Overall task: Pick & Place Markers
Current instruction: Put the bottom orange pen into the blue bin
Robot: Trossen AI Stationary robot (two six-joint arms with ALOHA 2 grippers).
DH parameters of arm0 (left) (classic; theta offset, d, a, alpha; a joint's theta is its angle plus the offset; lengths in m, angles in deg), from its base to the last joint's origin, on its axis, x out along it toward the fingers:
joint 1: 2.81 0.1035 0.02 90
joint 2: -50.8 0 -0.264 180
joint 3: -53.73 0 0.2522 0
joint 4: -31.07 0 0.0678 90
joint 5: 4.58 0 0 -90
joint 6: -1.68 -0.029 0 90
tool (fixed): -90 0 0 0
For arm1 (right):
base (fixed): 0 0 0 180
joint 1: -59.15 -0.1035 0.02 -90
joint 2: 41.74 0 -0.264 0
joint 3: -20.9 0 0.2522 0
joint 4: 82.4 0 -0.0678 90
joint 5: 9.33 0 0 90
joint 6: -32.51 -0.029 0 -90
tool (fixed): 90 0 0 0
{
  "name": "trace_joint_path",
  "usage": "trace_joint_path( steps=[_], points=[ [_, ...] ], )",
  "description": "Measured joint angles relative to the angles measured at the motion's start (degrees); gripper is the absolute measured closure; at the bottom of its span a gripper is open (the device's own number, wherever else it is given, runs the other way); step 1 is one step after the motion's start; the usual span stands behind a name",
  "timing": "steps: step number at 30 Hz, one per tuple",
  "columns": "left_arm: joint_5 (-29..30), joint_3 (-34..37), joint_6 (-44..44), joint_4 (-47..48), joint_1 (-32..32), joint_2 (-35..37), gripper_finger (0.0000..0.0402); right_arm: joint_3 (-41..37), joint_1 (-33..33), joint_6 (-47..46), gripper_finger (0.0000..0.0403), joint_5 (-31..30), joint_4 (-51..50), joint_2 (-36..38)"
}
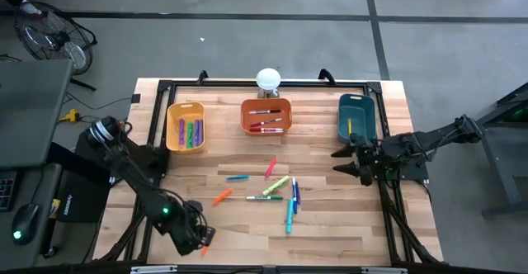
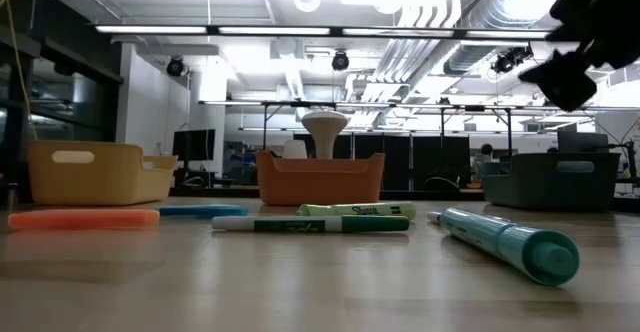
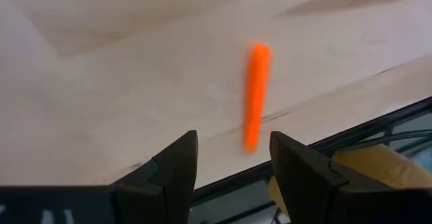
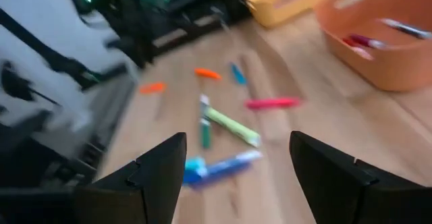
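Hovering with released jaws just above an orange marker (image 3: 256, 94) near the table (image 1: 346, 224) edge, the left gripper (image 1: 200, 243) works while the right gripper (image 1: 353, 160), jaws also released, waits near the teal bin (image 1: 356, 115).

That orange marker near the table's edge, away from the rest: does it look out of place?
Yes. One orange marker lies alone at the table's near edge under the left gripper, far from the loose cluster mid-table.

An orange marker (image 3: 255, 96) lies on the wooden table (image 3: 121, 82) just beyond the parted left fingers (image 3: 177, 173).
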Motion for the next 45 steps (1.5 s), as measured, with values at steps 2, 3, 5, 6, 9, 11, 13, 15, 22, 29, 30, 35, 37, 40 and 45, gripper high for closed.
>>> trace_joint_path(
  steps=[2,3,5,6,9,11,13,15,22,29,30,35,37,40,45],
  points=[
    [0.0,-3.0,0.5,1.7,0.0,-2.6,0.022,0.0,0.0,0.4,0.015,0.6,3.1,0.0],
    [-0.1,-4.4,0.7,2.4,0.0,-4.0,0.022,0.0,0.0,0.2,0.0151,0.6,4.7,0.1],
    [-0.5,-6.6,0.8,2.9,0.5,-6.7,0.022,0.0,0.0,-0.8,0.015,0.5,7.4,0.1],
    [-1.4,-7.8,0.8,3.0,0.8,-8.1,0.022,0.0,0.0,-1.0,0.015,0.4,8.3,0.1],
    [-4.1,-11.3,0.6,4.2,1.7,-11.7,0.022,0.0,0.0,-1.3,0.015,0.4,10.7,0.1],
    [-5.6,-13.1,0.3,5.5,2.7,-14.3,0.022,0.0,0.0,-1.9,0.015,0.5,11.5,0.1],
    [-6.5,-14.5,-0.3,6.0,3.6,-16.5,0.022,0.0,0.0,-2.8,0.015,0.5,11.8,0.1],
    [-7.2,-15.4,-0.8,6.3,4.2,-17.6,0.022,0.0,0.0,-2.8,0.015,1.1,11.9,0.1],
    [-9.6,-15.6,-1.5,7.8,5.4,-19.8,0.022,0.0,0.0,-2.9,0.015,6.6,11.9,0.1],
    [-11.5,-15.9,-4.6,7.8,5.2,-22.2,0.022,0.0,0.0,-3.7,0.015,11.6,11.9,0.1],
    [-11.2,-15.9,-5.5,7.6,5.0,-22.8,0.022,0.0,0.0,-3.9,0.015,12.0,11.9,0.1],
    [-11.8,-15.9,-8.0,6.8,5.3,-24.4,0.022,0.0,0.0,-3.9,0.015,13.3,12.1,0.1],
    [-12.6,-15.9,-9.6,6.2,5.4,-25.4,0.0225,0.0,0.0,-3.9,0.015,13.3,12.1,0.1],
    [-12.1,-15.9,-9.8,5.6,5.4,-25.6,0.0252,0.0,0.0,-3.7,0.015,13.1,12.1,0.1],
    [-11.1,-15.9,-10.0,5.2,5.4,-25.7,0.0327,0.0,0.0,-3.4,0.015,13.0,11.9,0.1]
  ],
)
